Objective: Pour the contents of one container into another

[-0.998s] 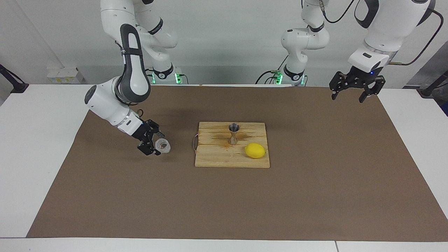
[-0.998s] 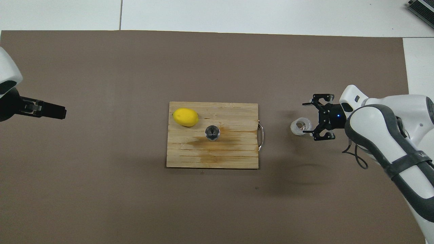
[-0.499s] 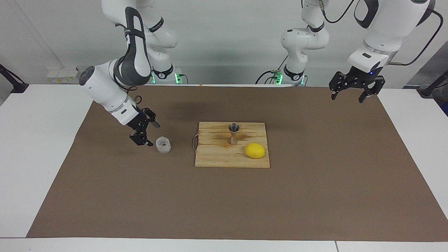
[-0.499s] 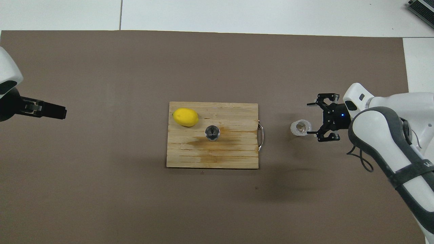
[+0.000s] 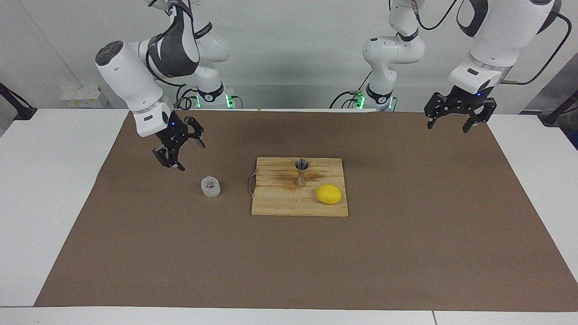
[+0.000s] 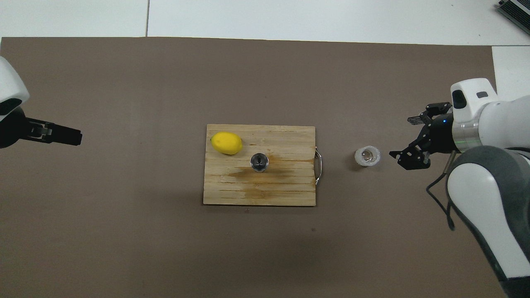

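Observation:
The clear textured glass cup (image 5: 210,186) stands upright on the brown mat, beside the board's handle toward the right arm's end; it also shows in the overhead view (image 6: 367,156) with something brownish inside. The silvery hourglass jigger (image 5: 301,173) stands upright on the wooden board (image 5: 280,205), seen from above (image 6: 259,161). My right gripper (image 5: 192,157) (image 6: 399,137) is open and empty, raised over the mat, apart from the cup. My left gripper (image 5: 447,128) is open and empty, waiting in the air over the mat's edge at the left arm's end (image 6: 76,138).
A yellow lemon (image 5: 328,194) lies on the board beside the jigger, farther from the robots (image 6: 226,143). The board (image 6: 269,194) has a brownish stain and a metal handle (image 6: 318,167) facing the cup. A brown mat (image 5: 289,271) covers the table.
My right gripper, which was by the cup a second ago, has lifted and drawn back toward the right arm's end. The cup stays on the mat. The left arm has not moved.

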Robot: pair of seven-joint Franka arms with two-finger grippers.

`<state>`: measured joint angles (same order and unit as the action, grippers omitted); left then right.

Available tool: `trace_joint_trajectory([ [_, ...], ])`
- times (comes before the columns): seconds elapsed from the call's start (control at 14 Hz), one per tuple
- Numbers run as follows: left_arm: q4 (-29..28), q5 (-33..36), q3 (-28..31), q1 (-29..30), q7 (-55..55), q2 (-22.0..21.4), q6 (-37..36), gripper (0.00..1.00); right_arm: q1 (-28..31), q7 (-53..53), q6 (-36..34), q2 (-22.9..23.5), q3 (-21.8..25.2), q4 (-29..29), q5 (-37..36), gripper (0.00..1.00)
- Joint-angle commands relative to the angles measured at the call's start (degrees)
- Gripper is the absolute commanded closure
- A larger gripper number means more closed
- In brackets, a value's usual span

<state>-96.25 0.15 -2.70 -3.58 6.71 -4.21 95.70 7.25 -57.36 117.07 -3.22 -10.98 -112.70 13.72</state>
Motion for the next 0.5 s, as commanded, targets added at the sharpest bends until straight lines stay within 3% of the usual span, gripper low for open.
trace_joint_trajectory([
  [0.0,-0.35,0.11,0.51,-0.82,0.67,0.26,0.89,0.0,-3.37,12.14,-2.98,1.37,-0.53,6.59,-7.02,0.0],
  [0.43,-1.58,0.2,0.51,-0.29,1.29,-0.71,1.33,0.0,-4.0,37.1,-4.21,3.31,-0.62,13.38,-9.24,0.0],
])
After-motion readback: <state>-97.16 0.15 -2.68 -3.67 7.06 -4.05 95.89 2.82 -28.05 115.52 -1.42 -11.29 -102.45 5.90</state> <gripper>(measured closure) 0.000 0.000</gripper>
